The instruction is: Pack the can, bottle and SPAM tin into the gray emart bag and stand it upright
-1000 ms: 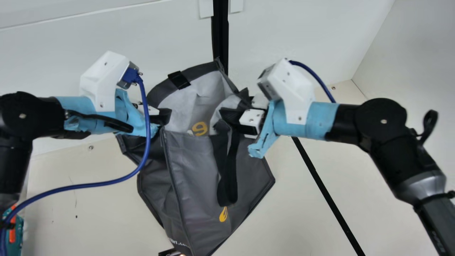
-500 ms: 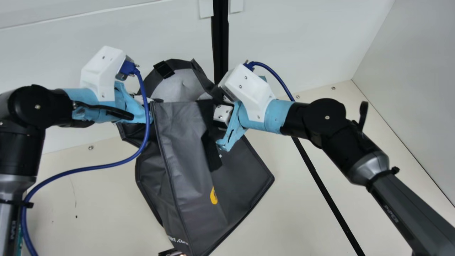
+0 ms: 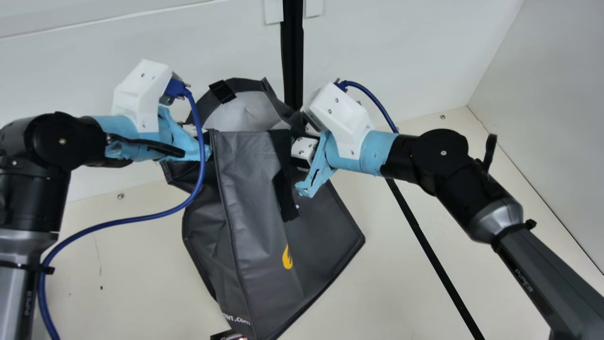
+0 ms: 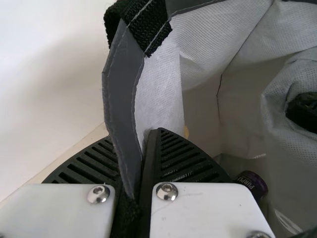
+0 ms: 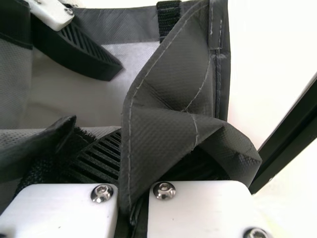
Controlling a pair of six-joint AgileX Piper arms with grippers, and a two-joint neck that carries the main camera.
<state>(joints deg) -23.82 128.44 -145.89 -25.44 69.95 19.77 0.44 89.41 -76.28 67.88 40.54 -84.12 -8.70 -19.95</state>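
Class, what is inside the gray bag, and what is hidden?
In the bag, a purple rounded end shows against pale lining. Folded cloth and the left pincer cover much below, so other contents cannot be told.

The gray emart bag (image 3: 255, 203) has dark outer panels, a pale lining, piped seams and a yellow flame mark on the face turned toward the neck camera. Its mouth is open, its rim folds over on itself at one side, and its walls are creased. A black webbing handle (image 3: 284, 193) hangs down the outside of that face. Deep inside the bag, near its lining, is a round purple-topped container (image 4: 252, 184), perhaps the bottle, though only part of it is visible.
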